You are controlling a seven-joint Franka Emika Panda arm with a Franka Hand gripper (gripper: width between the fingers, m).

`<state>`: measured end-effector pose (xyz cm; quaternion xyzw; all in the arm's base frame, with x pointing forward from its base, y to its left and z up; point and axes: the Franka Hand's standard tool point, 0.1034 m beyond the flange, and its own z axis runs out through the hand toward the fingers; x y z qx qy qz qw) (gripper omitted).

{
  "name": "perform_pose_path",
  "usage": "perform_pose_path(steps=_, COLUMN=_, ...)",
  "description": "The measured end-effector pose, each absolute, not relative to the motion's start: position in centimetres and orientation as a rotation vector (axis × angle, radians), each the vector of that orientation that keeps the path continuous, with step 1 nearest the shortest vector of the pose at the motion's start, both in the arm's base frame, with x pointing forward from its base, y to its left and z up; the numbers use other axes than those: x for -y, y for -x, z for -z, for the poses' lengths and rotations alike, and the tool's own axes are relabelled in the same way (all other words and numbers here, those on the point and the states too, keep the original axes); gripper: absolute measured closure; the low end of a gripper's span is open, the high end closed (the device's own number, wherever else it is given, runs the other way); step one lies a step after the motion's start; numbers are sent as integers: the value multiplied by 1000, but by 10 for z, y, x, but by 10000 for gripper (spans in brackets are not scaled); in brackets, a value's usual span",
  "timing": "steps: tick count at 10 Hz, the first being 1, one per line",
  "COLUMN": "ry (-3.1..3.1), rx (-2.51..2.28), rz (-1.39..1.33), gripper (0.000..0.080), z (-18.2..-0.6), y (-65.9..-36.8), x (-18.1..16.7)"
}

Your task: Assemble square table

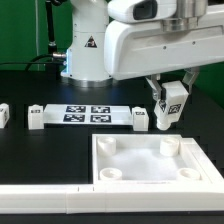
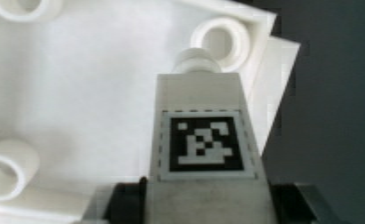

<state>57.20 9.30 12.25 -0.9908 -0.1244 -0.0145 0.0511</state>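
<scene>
The square table's white slab (image 1: 150, 178) lies at the front of the exterior view's right, rim up, with round sockets (image 1: 166, 150) in its corners. My gripper (image 1: 172, 97) hangs over the slab's far right corner, shut on a white tagged leg (image 1: 169, 112) that is tilted. In the wrist view the leg (image 2: 204, 110) fills the middle, its tag facing the camera. Its narrow far end points at a corner socket (image 2: 220, 38). The dark fingers (image 2: 133, 200) clamp both sides of the leg. Another socket (image 2: 5, 170) shows on the slab (image 2: 72, 80).
The marker board (image 1: 85, 113) lies behind the slab. Loose white legs stand beside it (image 1: 37, 118), (image 1: 138, 118), and one at the exterior view's left edge (image 1: 3, 113). A long white bar (image 1: 45, 198) runs along the front. The arm's base (image 1: 85, 50) stands at the back.
</scene>
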Motion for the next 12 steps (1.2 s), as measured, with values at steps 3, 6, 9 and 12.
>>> perform_pose_path(steps=3, ry=3008, rx=459, rz=411, gripper=511, z=-132, y=-605, x=-87)
perform_pose_path(steps=6, ry=2998, rx=505, rz=508, gripper=511, z=-132, y=-616, x=-86)
perform_pose_path(steps=9, ry=2998, rx=543, rz=502, gripper=511, z=-129, y=-617, x=-90)
perform_pose_path(steps=12, ry=2985, rx=543, rz=504, gripper=511, z=-116, y=-643, x=-98)
